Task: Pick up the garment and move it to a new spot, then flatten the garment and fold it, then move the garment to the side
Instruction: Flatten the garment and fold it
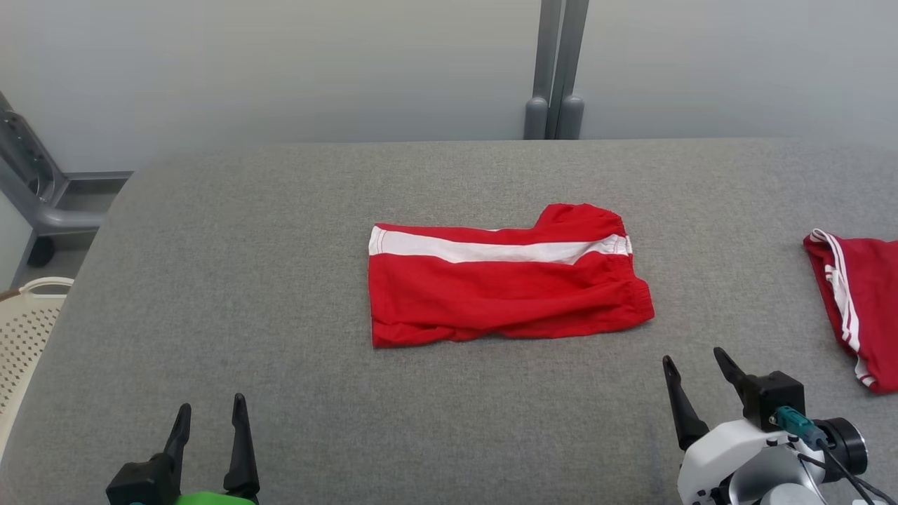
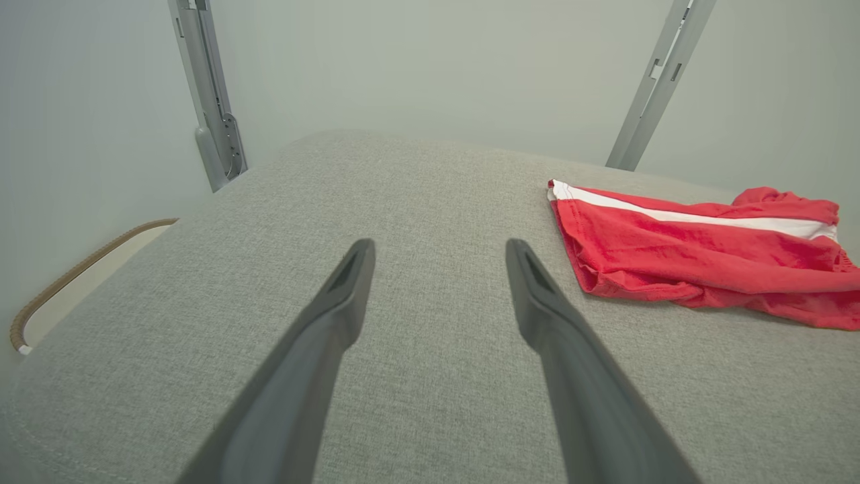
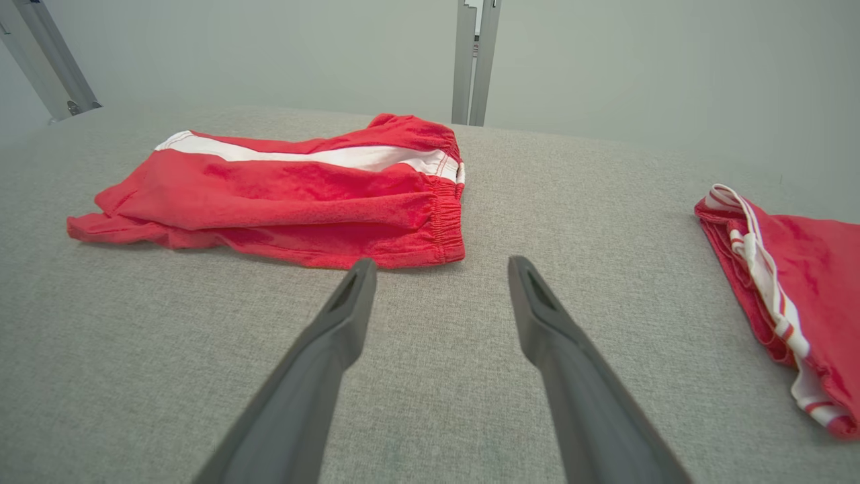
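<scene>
Red shorts (image 1: pixel 505 294), lying folded, look soft, light and floppy, probably best pinched at the elastic waistband (image 1: pixel 635 298); left hand (image 1: pixel 212 403) and right hand (image 1: pixel 693 356) both hover open, empty.

Open lane ahead of the left gripper (image 1: pixel 212 402): bare grey padded surface (image 1: pixel 266 294) all the way to the far edge, nothing between its spread fingers. Off to its right, well apart, the folded red shorts (image 1: pixel 505 287) lie low and flat. The right gripper (image 1: pixel 693 355), fingers spread, sits near the shorts' closest corner. Straight ahead of it runs a free strip, shorts on its left, a second red garment (image 1: pixel 859 308) on its right. Grey upright posts (image 1: pixel 554 105) stand beyond the far edge. A pale basket (image 1: pixel 28 330) sits beside the surface, left of the left gripper.
</scene>
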Available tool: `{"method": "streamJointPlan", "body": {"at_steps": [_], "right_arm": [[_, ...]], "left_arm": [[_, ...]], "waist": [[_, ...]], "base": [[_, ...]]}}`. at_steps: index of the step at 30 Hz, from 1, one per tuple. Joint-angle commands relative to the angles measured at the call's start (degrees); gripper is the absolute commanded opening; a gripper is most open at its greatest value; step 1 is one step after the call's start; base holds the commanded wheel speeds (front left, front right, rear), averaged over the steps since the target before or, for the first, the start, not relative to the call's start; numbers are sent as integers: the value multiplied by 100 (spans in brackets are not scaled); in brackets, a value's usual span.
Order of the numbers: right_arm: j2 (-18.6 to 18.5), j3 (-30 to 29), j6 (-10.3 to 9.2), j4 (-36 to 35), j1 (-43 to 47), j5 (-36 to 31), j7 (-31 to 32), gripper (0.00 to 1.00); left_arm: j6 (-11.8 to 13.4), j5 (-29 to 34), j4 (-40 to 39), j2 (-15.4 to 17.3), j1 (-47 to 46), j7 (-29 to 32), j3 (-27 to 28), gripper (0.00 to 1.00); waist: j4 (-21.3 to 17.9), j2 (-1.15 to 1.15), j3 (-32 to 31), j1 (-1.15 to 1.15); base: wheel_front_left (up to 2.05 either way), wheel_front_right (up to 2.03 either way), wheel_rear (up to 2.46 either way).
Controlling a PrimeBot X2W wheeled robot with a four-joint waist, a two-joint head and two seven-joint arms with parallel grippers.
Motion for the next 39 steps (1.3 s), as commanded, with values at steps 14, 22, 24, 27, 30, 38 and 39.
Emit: {"method": "streamJointPlan", "body": {"at_steps": [14,22,24,27,30,38,39], "right_arm": [[-184,547,-7,160,-977,317,1141,100],[-358,-163,-4,759,-2574,1032,3351,100],[-365,-396,-4,978,-2929,1033,3771,100],[-361,-744,-3,1327,-3415,926,4247,100],[-352,-973,-4,1582,-3847,729,4549,100],[-313,-1334,-3,2174,-4595,317,4912,100],[-303,-1366,-4,2225,-4660,280,4911,100]], "left_arm": [[1,-52,-40,31,-135,-4,-66,100],[-55,-42,-106,26,-344,47,-193,100],[-87,-17,-93,26,-455,53,-240,100],[-130,-6,-51,20,-606,44,-285,100],[-148,8,-23,30,-749,29,-301,100],[-250,21,30,8,-1039,-1,-377,100],[-256,26,48,0,-1078,-3,-389,100]], "waist": [[-206,0,177,0],[-98,0,631,0],[-12,0,799,0],[123,0,1047,0],[239,0,1293,0],[476,0,1790,0],[499,0,1833,0]], "base": [[0,0,0],[0,0,0],[0,0,0],[0,0,0],[0,0,0],[0,0,0],[0,0,0]]}}
